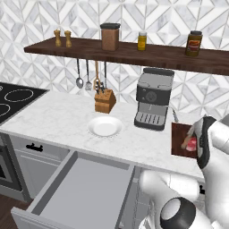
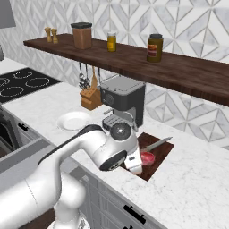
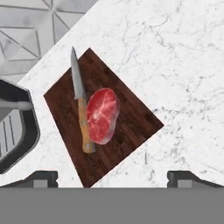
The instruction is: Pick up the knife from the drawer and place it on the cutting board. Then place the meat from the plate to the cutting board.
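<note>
The dark reddish-brown cutting board [image 3: 131, 118] lies on the marble counter. On it rest the knife [image 3: 81, 109], its brown handle beside the blade, and the red-pink meat [image 3: 102, 114], touching the knife's handle. My gripper [image 3: 112, 177] hangs open above the board's near edge, holding nothing. From the right base camera, the meat [image 2: 147, 158] and knife [image 2: 156, 144] lie just past my hand. The white plate [image 1: 104, 126] sits bare on the counter to the left. Below it, the grey drawer [image 1: 85, 188] stands pulled out, with nothing visible inside.
A coffee machine [image 1: 153, 98] stands right behind the board's left side. A tan knife block [image 1: 104, 101] sits behind the plate. Jars line the dark shelf [image 1: 134, 51] overhead. The stove [image 1: 13, 98] is far left. Bare marble stretches right of the board [image 2: 197, 174].
</note>
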Motion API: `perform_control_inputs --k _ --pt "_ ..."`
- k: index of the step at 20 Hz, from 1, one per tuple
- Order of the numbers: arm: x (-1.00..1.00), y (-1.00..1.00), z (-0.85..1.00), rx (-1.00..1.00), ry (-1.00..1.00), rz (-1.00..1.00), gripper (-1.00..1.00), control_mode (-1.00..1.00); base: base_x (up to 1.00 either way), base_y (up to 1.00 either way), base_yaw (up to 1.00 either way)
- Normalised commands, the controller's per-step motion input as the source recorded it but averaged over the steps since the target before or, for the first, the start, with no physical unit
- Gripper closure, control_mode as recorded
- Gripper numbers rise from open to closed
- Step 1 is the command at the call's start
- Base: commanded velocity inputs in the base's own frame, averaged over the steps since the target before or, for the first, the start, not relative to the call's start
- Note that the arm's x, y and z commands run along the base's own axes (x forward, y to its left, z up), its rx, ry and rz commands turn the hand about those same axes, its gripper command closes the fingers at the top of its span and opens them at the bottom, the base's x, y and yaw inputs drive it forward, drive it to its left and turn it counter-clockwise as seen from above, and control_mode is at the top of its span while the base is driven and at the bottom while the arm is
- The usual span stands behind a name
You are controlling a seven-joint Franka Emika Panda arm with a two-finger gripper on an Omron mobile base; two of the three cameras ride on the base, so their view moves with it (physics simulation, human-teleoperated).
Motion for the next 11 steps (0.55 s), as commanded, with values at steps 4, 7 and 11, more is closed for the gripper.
perform_control_inputs --k 4,7,11 --pt "-0.4 0.36 0.54 -0.05 -0.1 0.04 -1.0 -1.0 0.0 0.0 0.0" --pt "-0.31 0.35 0.5 -0.07 -0.05 0.06 -1.0 -1.0 0.0 0.0 0.0" --pt "-0.26 0.44 0.37 -0.12 -0.01 0.08 -1.0 -1.0 0.0 0.0 0.0"
